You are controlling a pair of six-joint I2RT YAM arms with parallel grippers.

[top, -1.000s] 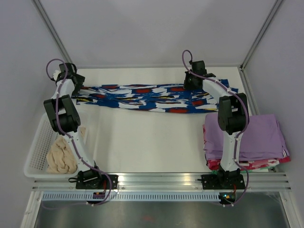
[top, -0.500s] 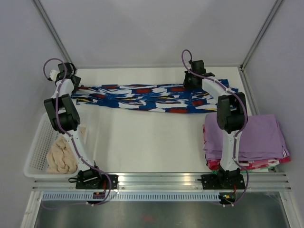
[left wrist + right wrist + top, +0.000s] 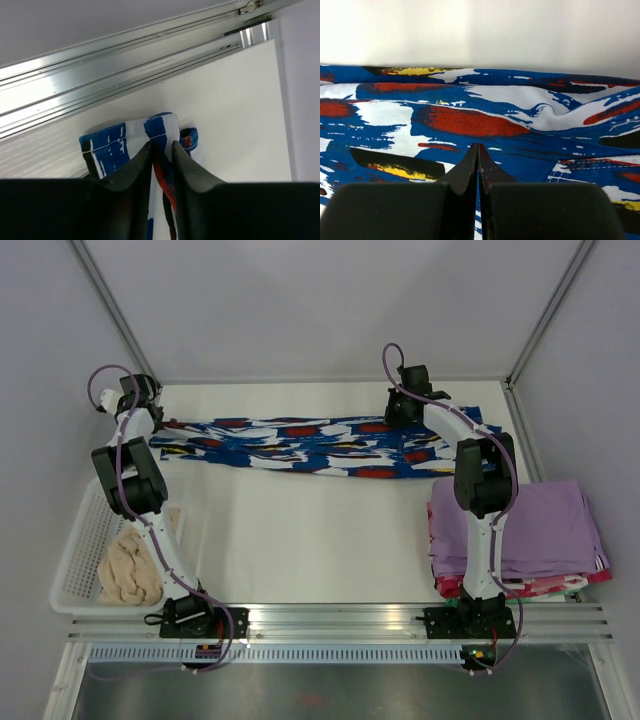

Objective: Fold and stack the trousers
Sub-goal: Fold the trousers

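The trousers point(image 3: 310, 448) are stretched out as one long flat band across the far part of the table point(image 3: 300, 540), running left to right. One end sits by the left gripper point(image 3: 161, 145) and the other reaches toward the far right corner. The print is super busy: royal blue base, brushy white and black strokes, big red blobs and little yellow flecks. The fabric looks thin, and it lies mostly smooth with a few soft ripples. In the right wrist view there's a seam with white stitching at the lower right. The left wrist view shows the trouser end with its stitched hem, lying just beside the metal rail point(image 3: 100, 70) at the table's edge. The left gripper is right over that end with its jaws narrowed to a slim gap. A strip of red and black cloth shows in the gap, but I honestly can't tell if it's clamped. The right gripper point(image 3: 478, 146) is on the far edge of the band, nearer the right end, with its tips pressed fully together right at the cloth. I can't tell whether any fabric is pinched in there. Nearer the front, a lilac stack point(image 3: 540, 525) sits on the right, and a cream bundle point(image 3: 130, 570) lies in a white basket point(image 3: 80, 550) on the left, both close to the trousers.
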